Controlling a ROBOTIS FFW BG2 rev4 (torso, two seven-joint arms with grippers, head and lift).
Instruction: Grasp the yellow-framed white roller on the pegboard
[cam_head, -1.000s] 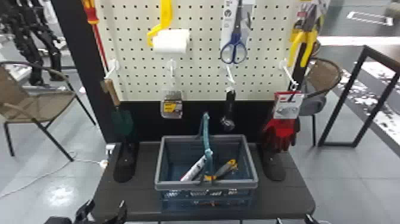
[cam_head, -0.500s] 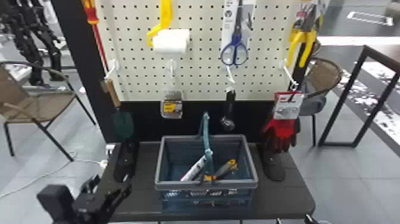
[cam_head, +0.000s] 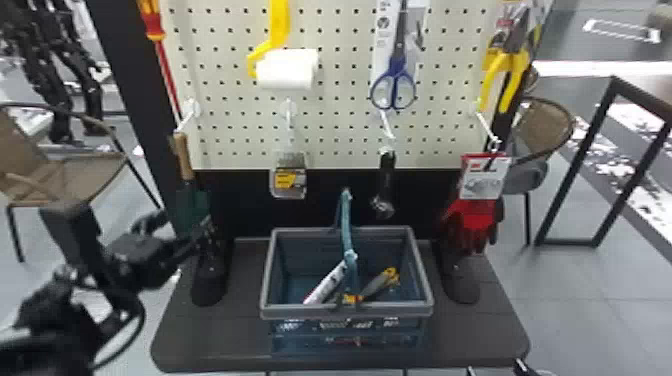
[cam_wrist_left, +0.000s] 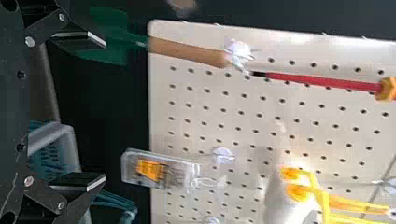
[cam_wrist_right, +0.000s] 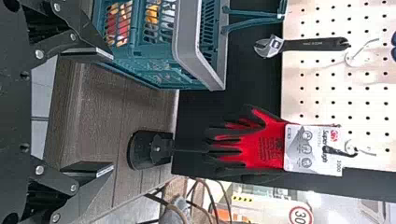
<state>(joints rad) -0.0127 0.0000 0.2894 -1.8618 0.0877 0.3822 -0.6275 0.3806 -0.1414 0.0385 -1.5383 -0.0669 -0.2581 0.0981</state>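
The white roller hangs high on the cream pegboard by its yellow frame, left of centre. My left gripper is low at the table's left end, beside the green trowel and well below the roller. In the left wrist view that gripper is open with nothing between its fingers, and the roller with its yellow frame sits far ahead and off to one side. My right gripper is open and empty, low near the table's front right, facing the red gloves.
A grey-rimmed basket holding tools stands mid-table. On the board hang a red screwdriver, trowel, clear packet, scissors, wrench, yellow pliers and gloves. A chair stands left.
My left arm has risen from the bottom left edge and swung up toward the pegboard's lower left. The roller has not moved, but the trowel has swung a little to the left.
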